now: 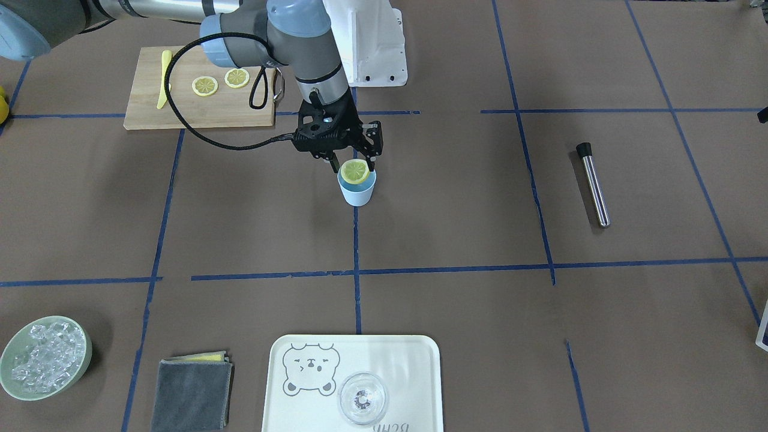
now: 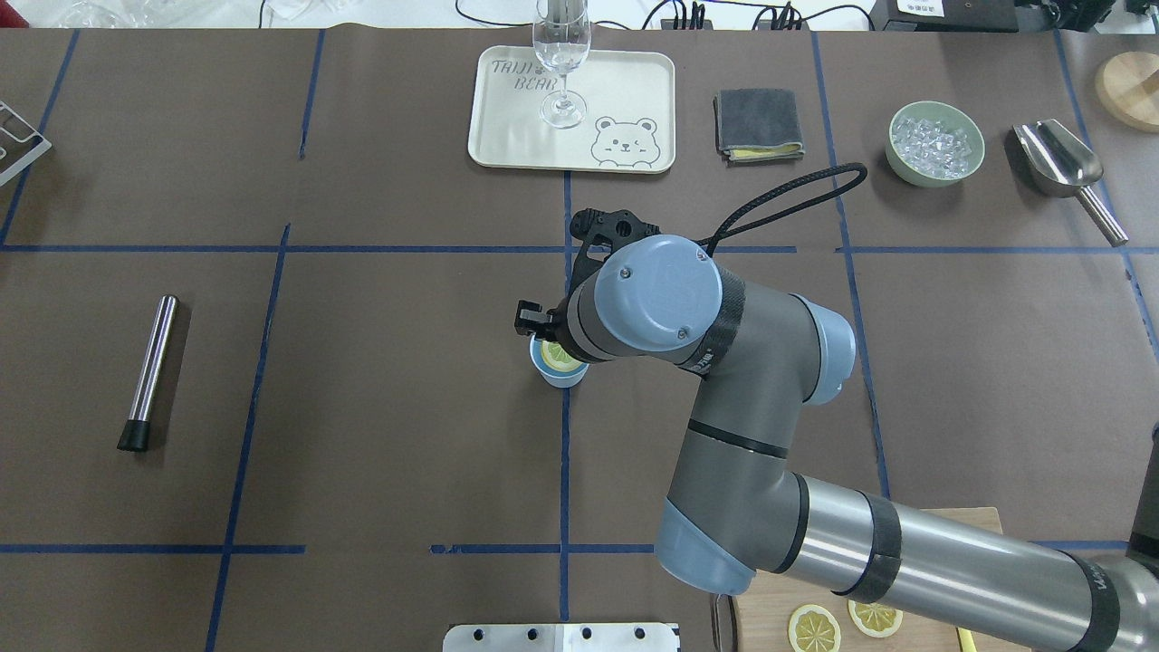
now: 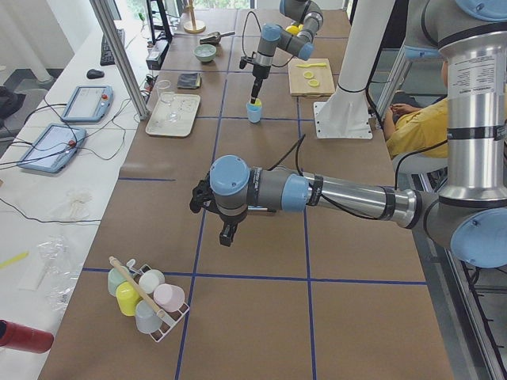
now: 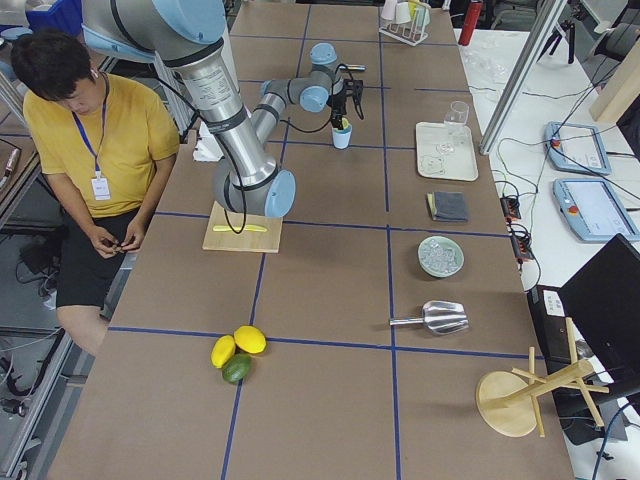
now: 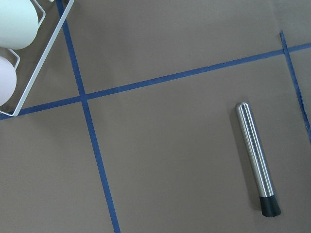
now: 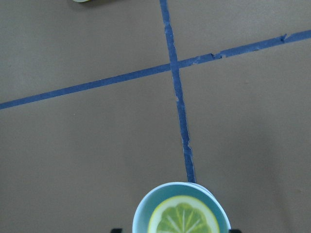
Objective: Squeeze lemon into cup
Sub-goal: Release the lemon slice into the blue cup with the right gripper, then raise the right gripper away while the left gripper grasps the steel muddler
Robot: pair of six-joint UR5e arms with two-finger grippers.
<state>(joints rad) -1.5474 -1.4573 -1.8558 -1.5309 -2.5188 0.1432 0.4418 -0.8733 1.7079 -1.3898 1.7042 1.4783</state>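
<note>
1. Currently the right gripper [image 1: 351,163] is opening and releasing one lemon slice [image 1: 354,171]. Its fingers stand clear of the rind on both sides, with the slice at the mouth of the light-blue cup [image 1: 358,195]. The cup stands on a blue tape line near the table's middle.
2. To squeeze well, I judge a pinch should tighten slowly with the slice kept centred over the opening, so juice falls inside rather than down the outer wall. The wrist view shows the slice well within the rim.
3. A slice this thin may fold or slip free. The cup looks light and could tip if a finger catches its rim.
4. The left gripper [image 3: 227,235] hangs over the table far from the cup; I cannot tell whether it is released or clenched.
5. Counted:
   - three lemon slices: one released at the cup's mouth, and two spare slices [image 1: 204,86] [image 1: 237,78] on one wooden cutting board [image 1: 150,117]
   - one yellow knife [image 1: 163,78]
   - one cup under the right gripper
   - one stemmed glass [image 1: 363,398] on one bear tray [image 1: 414,372]
   - one steel muddler [image 1: 593,183]
   - one green bowl of ice [image 1: 87,360]
</note>
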